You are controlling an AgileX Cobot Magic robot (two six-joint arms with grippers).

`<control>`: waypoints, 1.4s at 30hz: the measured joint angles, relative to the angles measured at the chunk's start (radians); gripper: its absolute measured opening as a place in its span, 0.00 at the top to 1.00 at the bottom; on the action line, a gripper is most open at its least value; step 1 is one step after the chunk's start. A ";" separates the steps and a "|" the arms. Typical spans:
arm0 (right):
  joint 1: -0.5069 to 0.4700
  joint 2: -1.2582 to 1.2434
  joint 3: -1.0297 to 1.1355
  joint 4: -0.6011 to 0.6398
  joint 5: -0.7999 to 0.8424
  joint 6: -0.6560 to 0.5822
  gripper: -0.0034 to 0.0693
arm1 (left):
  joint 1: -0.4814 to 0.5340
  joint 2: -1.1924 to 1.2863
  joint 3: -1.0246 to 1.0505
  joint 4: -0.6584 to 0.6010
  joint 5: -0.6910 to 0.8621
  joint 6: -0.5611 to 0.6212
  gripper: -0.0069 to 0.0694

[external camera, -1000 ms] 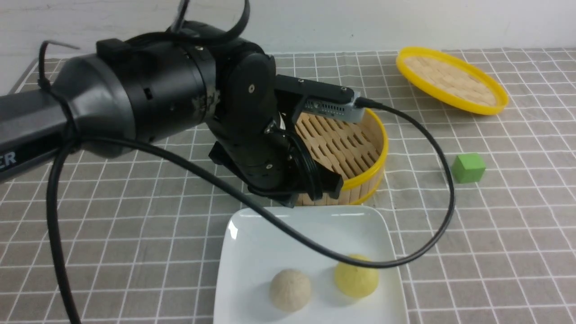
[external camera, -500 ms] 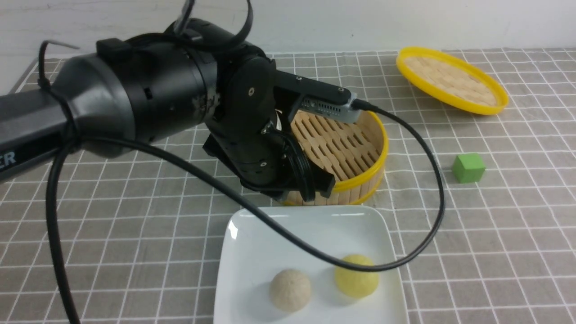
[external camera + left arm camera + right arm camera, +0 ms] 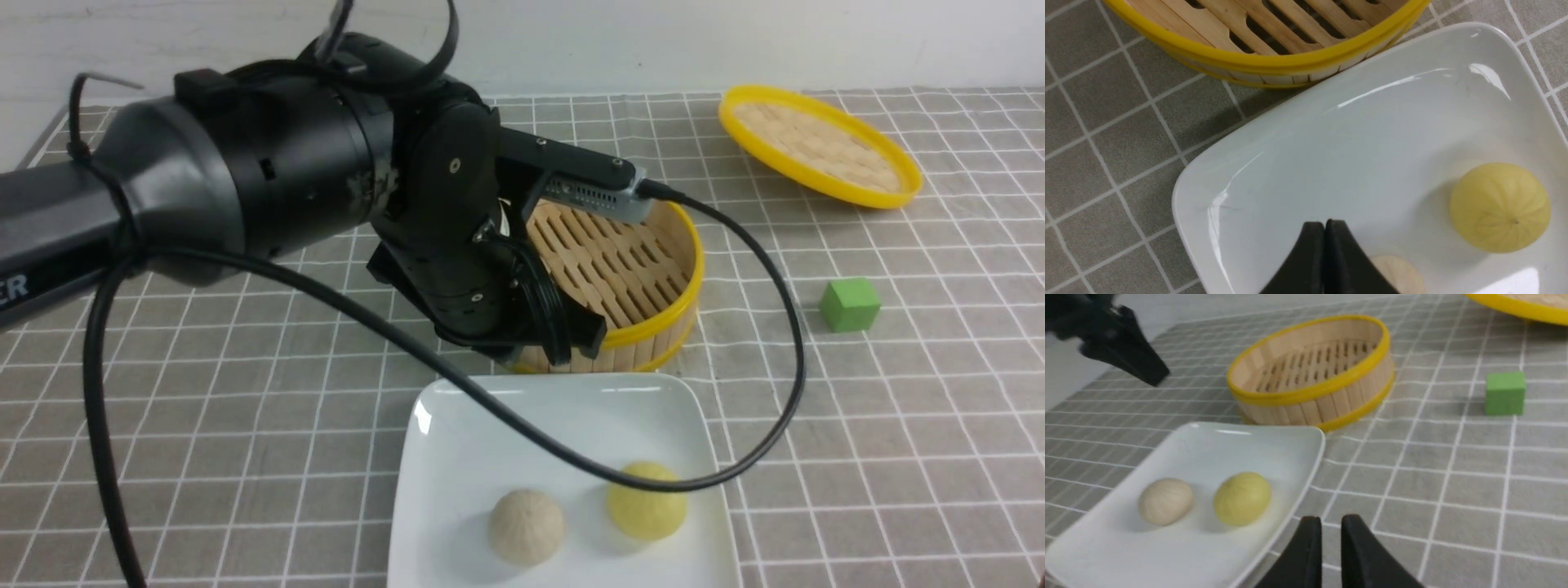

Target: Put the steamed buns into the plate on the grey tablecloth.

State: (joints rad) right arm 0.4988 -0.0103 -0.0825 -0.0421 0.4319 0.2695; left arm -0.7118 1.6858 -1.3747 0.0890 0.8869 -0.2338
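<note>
The white square plate (image 3: 490, 441) lies at the front on the grey tablecloth (image 3: 898, 408). The beige bun (image 3: 526, 525) and the pale yellow bun (image 3: 647, 512) sit side by side in its near half. My left gripper (image 3: 589, 341) hangs shut and empty over the gap between steamer basket and plate. In the left wrist view its tips (image 3: 1325, 223) are pressed together above the plate (image 3: 1372, 143), beside the yellow bun (image 3: 1499, 206); the beige bun (image 3: 1400, 275) is partly hidden. My right gripper (image 3: 1331, 520) is slightly open and empty, low beside the plate (image 3: 1208, 449), and out of the front view.
The empty bamboo steamer basket (image 3: 653, 269) with its yellow rim stands just behind the plate. Its woven lid (image 3: 820, 145) lies at the back right. A green cube (image 3: 850, 305) sits right of the basket. The left arm's black cable (image 3: 784, 392) loops over the plate.
My left gripper has shifted only slightly since a second ago. It has barely moved in the last half second. The buns have not moved.
</note>
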 joint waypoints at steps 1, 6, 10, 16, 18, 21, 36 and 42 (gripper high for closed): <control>-0.045 0.000 0.034 0.002 0.003 0.000 0.82 | 0.000 -0.003 0.000 0.001 0.001 0.000 0.89; -0.163 0.000 0.087 0.002 -0.015 0.003 0.81 | 0.000 -0.069 0.000 0.007 0.009 0.000 0.89; -0.246 0.000 0.091 0.002 -0.029 0.008 0.80 | 0.000 -0.176 0.000 0.028 0.028 0.000 0.89; -0.365 0.000 0.092 0.002 -0.033 0.012 0.79 | 0.000 -0.357 0.000 0.097 0.103 0.000 0.89; -0.405 0.000 0.092 0.002 -0.033 0.012 0.79 | 0.000 -0.450 -0.001 0.143 0.164 0.000 0.89; -0.418 0.000 0.092 0.002 -0.033 0.012 0.79 | 0.000 -0.528 -0.002 0.188 0.230 0.000 0.89; -0.420 0.000 0.092 0.002 -0.033 0.012 0.76 | 0.000 -0.829 0.290 0.248 0.320 -0.137 0.88; -0.420 0.000 0.092 0.002 -0.033 0.012 0.75 | 0.000 -0.992 0.510 0.262 0.156 -0.285 0.87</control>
State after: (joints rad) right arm 0.0792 -0.0103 0.0097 -0.0397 0.3984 0.2810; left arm -0.7118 0.6942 -0.8642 0.3509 1.0425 -0.5191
